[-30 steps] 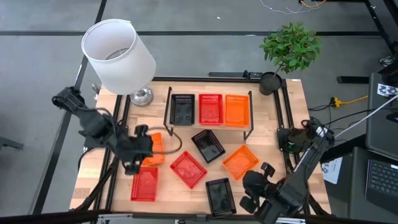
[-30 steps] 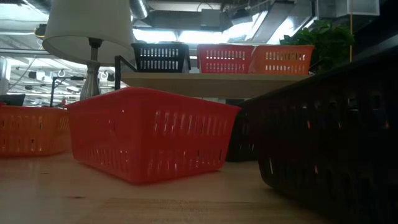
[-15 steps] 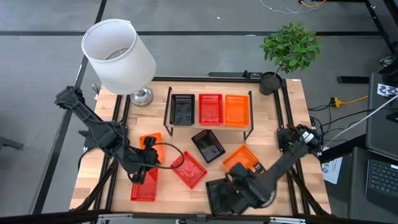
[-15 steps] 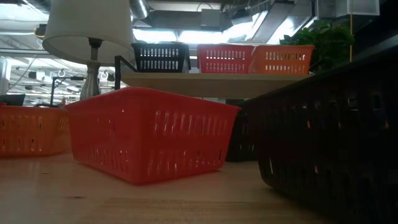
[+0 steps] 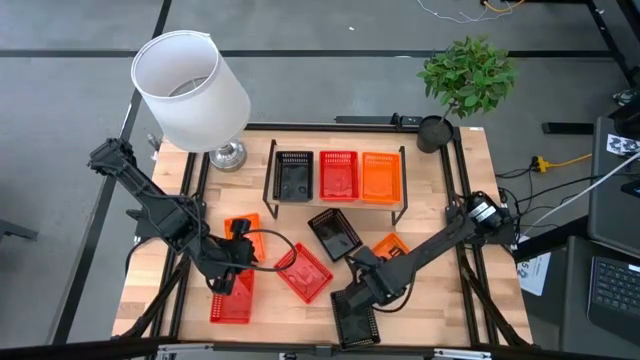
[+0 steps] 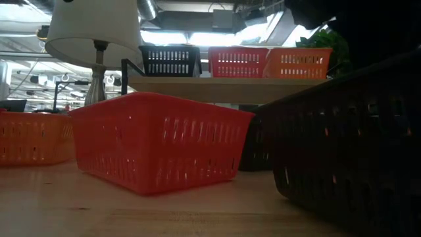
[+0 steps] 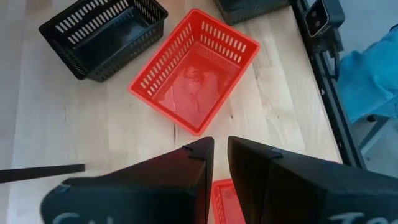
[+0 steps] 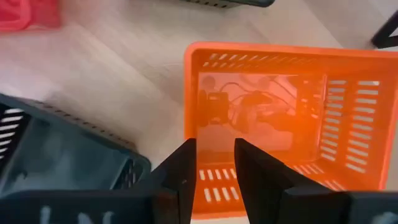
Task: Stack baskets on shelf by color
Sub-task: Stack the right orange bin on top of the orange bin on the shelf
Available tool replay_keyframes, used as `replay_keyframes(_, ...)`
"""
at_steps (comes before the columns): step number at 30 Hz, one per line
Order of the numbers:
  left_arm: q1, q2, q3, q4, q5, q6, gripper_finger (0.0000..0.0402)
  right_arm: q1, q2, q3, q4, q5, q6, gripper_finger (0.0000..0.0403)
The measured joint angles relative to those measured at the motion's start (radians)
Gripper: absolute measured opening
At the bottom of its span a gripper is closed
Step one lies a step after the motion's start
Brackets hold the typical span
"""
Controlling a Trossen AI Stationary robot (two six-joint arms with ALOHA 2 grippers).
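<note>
Straddling orange basket rim, right claw barely apart; left claw nearly shut in midair.

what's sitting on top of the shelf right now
Three baskets side by side on the shelf: a black basket, a red basket and an orange basket. Whatever lies beneath the board is covered.
</note>
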Motion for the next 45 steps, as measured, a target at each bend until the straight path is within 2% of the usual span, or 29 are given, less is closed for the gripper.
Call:
replay_keyframes(20,0.0,0.0,0.0,0.0,0.002,-0.025,0.0039,0.002,-0.002,-0.153,0.166,-0.033,-0.056,0.0106)
replay_keyframes(23,0.0,0.0,0.0,0.0,0.002,-0.026,0.0039,0.008,-0.002,-0.177,0.177,-0.063,-0.056,0.0086)
replay_keyframes(27,0.0,0.0,0.0,0.0,0.002,-0.027,0.0039,0.045,-0.001,-0.182,0.175,-0.097,-0.055,0.0017)
replay_keyframes(28,0.0,0.0,0.0,0.0,0.002,-0.027,0.0039,0.059,-0.001,-0.172,0.17,-0.097,-0.053,0.001)
replay_keyframes(33,0.0,0.001,0.0,0.0,0.002,-0.027,0.0039,0.134,-0.001,-0.049,0.121,-0.107,-0.03,0.0004)
replay_keyframes(39,0.0,0.001,0.0,0.0,0.002,-0.027,0.0039,0.235,-0.001,0.223,-0.133,-0.065,0.103,0.0002)
replay_keyframes(42,0.0,0.001,0.0,0.0,0.002,-0.027,0.0039,0.282,-0.001,0.357,-0.245,0.029,0.159,0.0002)
replay_keyframes(45,0.0,0.001,0.0,0.0,0.002,-0.027,0.0039,0.318,-0.002,0.46,-0.311,0.218,0.136,0.0002)
